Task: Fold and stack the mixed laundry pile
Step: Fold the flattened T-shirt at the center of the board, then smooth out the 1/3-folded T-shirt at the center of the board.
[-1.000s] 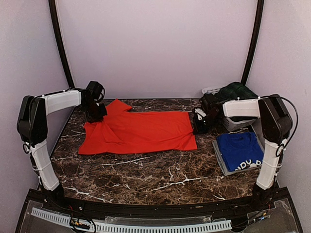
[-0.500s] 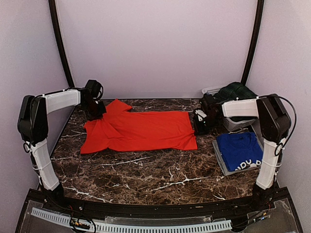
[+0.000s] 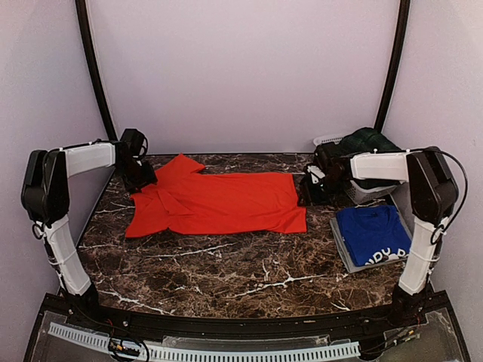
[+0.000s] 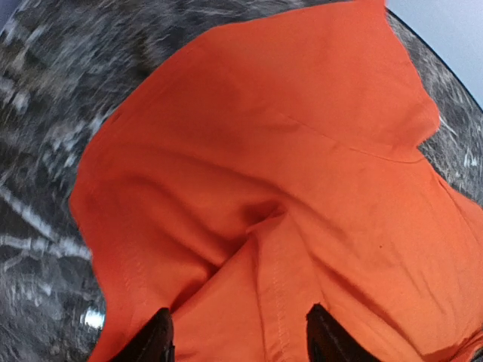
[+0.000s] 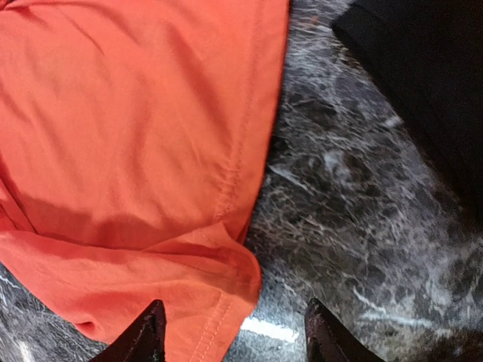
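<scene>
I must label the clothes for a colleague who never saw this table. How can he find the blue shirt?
Start at the marble table and go to its right side. There a grey tray holds the blue shirt, folded. Unlike the red shirt spread flat in the middle, it is blue with white print.
</scene>
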Controlling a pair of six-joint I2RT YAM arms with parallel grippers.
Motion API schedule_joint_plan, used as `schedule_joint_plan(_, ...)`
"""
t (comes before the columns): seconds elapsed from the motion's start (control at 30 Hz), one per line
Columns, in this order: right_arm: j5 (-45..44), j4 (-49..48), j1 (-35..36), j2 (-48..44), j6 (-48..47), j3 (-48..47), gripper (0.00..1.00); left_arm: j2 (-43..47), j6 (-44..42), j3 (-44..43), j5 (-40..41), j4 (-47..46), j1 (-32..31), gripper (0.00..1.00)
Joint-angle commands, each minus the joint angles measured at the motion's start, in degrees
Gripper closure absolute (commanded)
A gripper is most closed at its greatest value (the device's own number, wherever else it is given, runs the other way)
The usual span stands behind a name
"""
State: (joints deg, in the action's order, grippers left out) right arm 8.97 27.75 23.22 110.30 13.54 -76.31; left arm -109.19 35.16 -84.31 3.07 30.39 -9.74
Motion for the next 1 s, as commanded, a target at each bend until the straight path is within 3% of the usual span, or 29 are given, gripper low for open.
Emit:
schedule_joint_plan(0.0, 2.2, 1.7, -0.9, -8.4, 1.3, 4.3, 0.38, 12.8, 1.8, 10.5, -1.8, 1.6, 2.5, 0.38)
schedule_joint_plan(0.2, 10.8, -0.4, -0.8, -13.8, 4.2, 13.0, 0.43, 25.5, 5.8, 26.3, -5.4, 1.0, 3.8, 0.36)
schedule_joint_plan(0.43, 13.6, -4.7, 0.0, -11.7, 5.4, 18.4, 0.49, 32.5, 10.3, 38.9, -6.2, 0.1, 6.3, 0.40)
schedule_joint_plan(0.63, 13.4, -7.0, 0.2, -9.3, 5.6, 19.4, 0.50, 30.1, 10.6, 40.2, -6.4, -1.1, 9.1, 0.47)
schedule_joint_plan(0.87, 13.5, -9.1, 0.4, -7.2, 5.9, 19.8, 0.54, 25.2, 9.9, 39.7, -9.3, -4.7, 9.6, 0.65)
schedule_joint_plan(0.97, 14.0, -9.6, 0.5, -6.5, 5.8, 19.5, 0.55, 25.2, 9.4, 40.4, -10.2, -5.7, 9.6, 0.67)
